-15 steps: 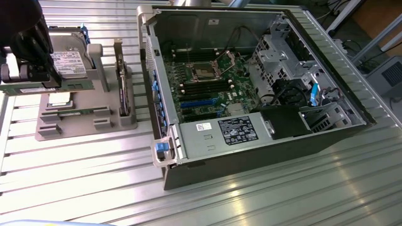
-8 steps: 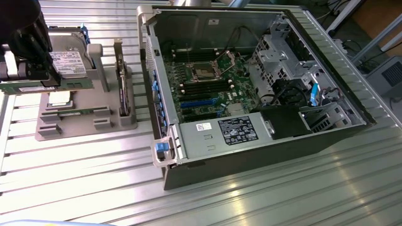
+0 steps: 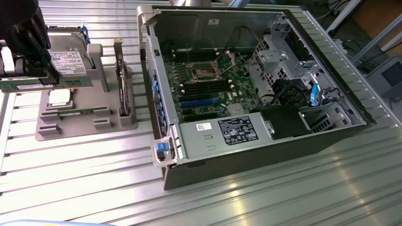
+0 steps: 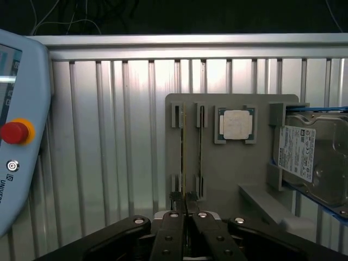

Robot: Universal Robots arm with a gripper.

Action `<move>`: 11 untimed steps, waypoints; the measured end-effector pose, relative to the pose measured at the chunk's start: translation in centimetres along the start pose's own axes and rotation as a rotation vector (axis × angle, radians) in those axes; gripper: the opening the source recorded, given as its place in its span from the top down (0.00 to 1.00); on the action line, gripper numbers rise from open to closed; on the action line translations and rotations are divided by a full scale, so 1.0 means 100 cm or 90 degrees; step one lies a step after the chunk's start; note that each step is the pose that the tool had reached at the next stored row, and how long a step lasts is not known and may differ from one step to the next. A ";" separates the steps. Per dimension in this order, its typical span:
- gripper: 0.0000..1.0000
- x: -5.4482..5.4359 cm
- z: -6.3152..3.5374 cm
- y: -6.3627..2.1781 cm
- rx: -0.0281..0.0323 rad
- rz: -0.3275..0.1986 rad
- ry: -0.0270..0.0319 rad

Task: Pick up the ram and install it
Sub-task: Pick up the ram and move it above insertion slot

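My jaws are pinched almost shut on the ram (image 3: 60, 84), apparently near its middle, holding it level above the grey fixture (image 3: 75, 133) on the tabletop (image 3: 251, 197). It should be light, stiff and fragile: grip the board edges, never the chips.

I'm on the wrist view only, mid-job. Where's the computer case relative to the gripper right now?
Observer: The open computer case lies to the exterior view's right of the gripper, beyond the grey fixture.
Operator: Is the ram clear of the fixture?
Observer: Yes, the shut gripper holds the ram level above it.
Operator: Anything between it and the case?
Observer: An upright dark card stands at the fixture's case-side edge.
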State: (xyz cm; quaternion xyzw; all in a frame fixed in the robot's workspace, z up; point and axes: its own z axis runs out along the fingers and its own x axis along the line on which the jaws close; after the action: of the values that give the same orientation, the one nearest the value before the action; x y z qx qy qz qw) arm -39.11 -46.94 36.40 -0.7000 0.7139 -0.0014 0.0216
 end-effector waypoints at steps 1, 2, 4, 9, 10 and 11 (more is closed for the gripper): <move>0.88 0.000 -0.0011 0.0000 0.0000 0.000 0.0001; 0.88 0.000 -0.0017 -0.0001 0.0000 0.000 0.0000; 0.88 0.000 -0.0033 -0.0001 0.0000 0.000 0.0000; 0.88 0.000 -0.0064 -0.0002 0.0000 0.000 0.0000; 0.88 0.000 -0.0067 -0.0002 0.0000 0.000 0.0000; 0.88 0.000 -0.0070 -0.0002 0.0000 0.000 0.0000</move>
State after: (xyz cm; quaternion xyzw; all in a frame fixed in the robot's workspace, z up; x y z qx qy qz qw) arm -39.11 -46.94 37.10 -0.7000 0.7138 -0.0014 0.0215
